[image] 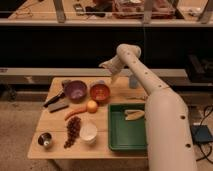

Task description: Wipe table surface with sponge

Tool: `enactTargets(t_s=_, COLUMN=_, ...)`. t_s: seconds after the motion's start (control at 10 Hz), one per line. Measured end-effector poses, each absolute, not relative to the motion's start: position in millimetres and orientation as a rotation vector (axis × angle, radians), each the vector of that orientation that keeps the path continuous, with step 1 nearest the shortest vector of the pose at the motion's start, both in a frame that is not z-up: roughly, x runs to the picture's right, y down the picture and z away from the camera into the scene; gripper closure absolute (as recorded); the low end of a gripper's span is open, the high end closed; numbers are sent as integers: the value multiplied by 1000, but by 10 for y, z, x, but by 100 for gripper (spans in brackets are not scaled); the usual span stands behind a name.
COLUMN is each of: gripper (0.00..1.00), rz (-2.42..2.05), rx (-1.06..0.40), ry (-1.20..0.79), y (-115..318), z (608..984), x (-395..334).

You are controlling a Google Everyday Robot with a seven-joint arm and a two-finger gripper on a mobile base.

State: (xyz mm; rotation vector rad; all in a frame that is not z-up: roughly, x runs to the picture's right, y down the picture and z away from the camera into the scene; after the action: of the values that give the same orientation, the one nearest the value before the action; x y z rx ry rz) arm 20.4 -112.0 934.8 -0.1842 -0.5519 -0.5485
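Table surface [55,125]: light-brown wood, items crowd the left and centre.
Metal cup [45,140]: front left corner, upright.
Dark grey block [58,104]: left side, with a black-handled tool [52,98] just beside it.
Purple bowl [76,90]: rear left.
Carrot [75,112]: in front of the purple bowl; grapes [73,131] nearer the front, white bowl [88,132] beside them.
Orange bowl [100,92]: rear centre, orange fruit [92,106] just in front.
Sponge [102,82]: small blue-grey pad on the table, just behind the orange bowl, near the rear edge.
Gripper [113,78]: over the rear edge, just right of the sponge, pointing down; claw spread wide, holding nothing.
Green tray [122,137]: front right, pale curved item [132,115] inside.
Pale blue cup [133,81]: rear right, upright.
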Motion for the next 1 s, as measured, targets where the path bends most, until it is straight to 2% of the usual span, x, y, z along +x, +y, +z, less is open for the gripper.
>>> enactTargets(t_s=0.4, gripper=20, rz=-561, rx=-194, ry=-553, y=-1155, z=9328, x=37)
enactTargets(t_s=1.0, gripper=20, rz=-559, rx=-201, ry=-502, y=-1043, z=9623, x=-83)
